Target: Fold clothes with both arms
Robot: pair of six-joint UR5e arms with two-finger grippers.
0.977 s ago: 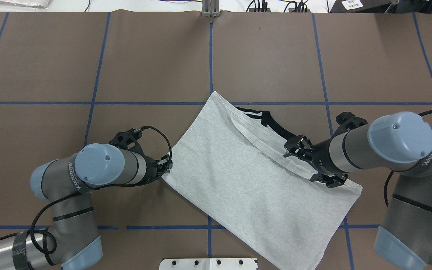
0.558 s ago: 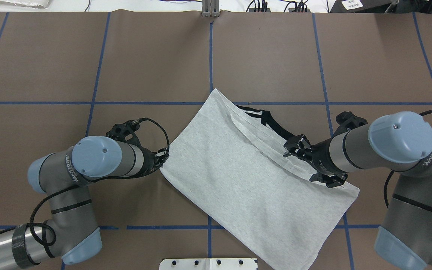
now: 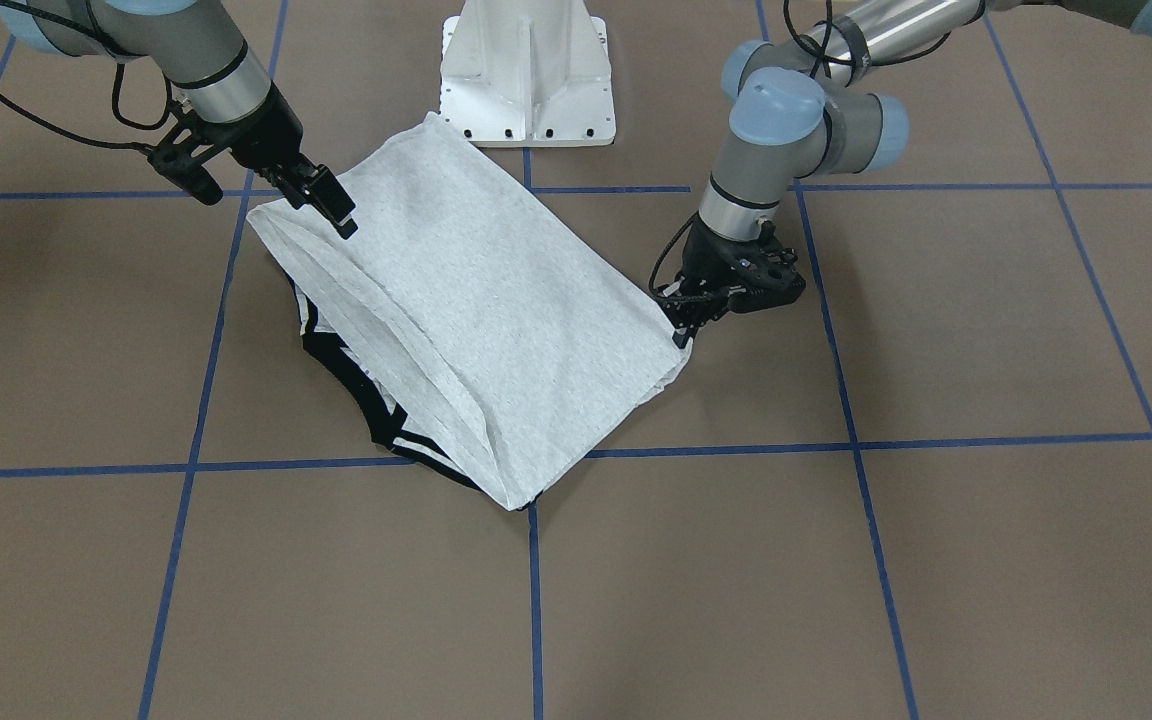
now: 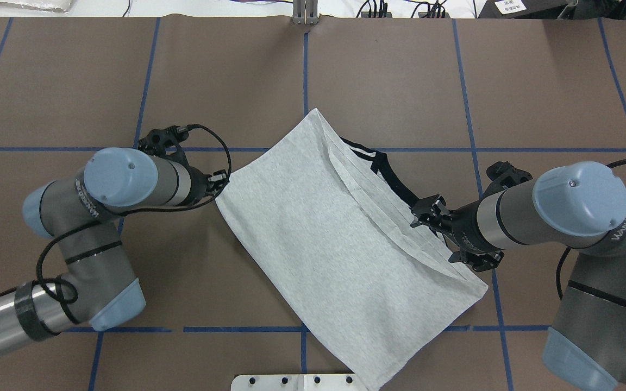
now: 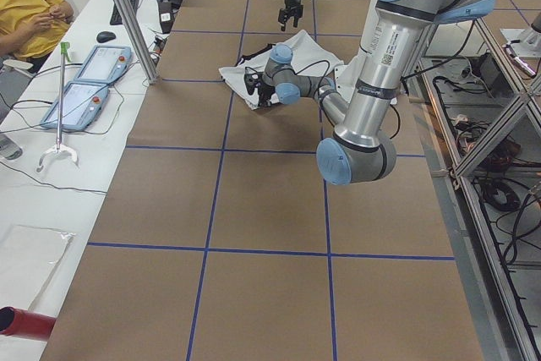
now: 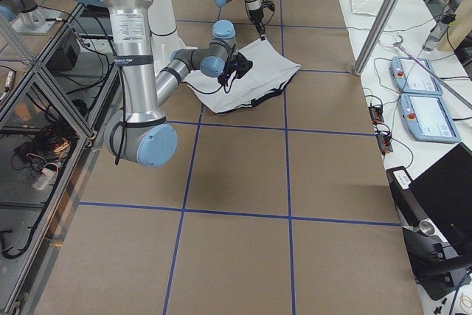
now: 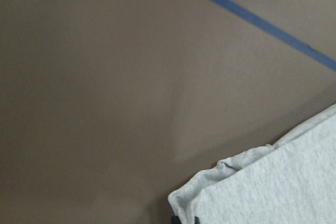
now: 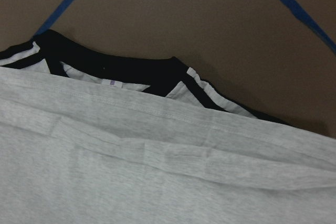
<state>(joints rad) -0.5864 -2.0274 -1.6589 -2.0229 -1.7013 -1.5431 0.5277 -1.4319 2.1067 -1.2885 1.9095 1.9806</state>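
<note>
Two hands, one shirt.

Front-facing: the shirt (image 3: 496, 290) lies askew on the desk (image 3: 936, 330), plain side up and already doubled into an oblong. Its collar (image 3: 336, 375) peeks from under one long edge. The left hand (image 3: 681, 318) is clenched on a corner, low to the desk. The right hand (image 3: 334, 210) hangs over the opposite end, and it is open and grips no cloth.

Overhead: the left hand (image 4: 221, 182) pinches the corner nearest it. The right hand (image 4: 427, 213) sits over the layered edge beside the collar (image 4: 394, 182).

Side views: the shirt (image 5: 296, 48) (image 6: 258, 71) shows between the arms, too small to add more.

Left wrist: the shirt (image 7: 283, 182) ends in a bunched, thick corner.

Right wrist: layered hems of the shirt (image 8: 157, 171) and the collar (image 8: 115, 59) lie below, with no fingers in sight.

I judge the step to be squaring the half-folded shirt for its next fold. For that, the left hand needs a firm hold on its own corner, through all layers. It shifts the shirt alone, while the right hand stays still.
</note>
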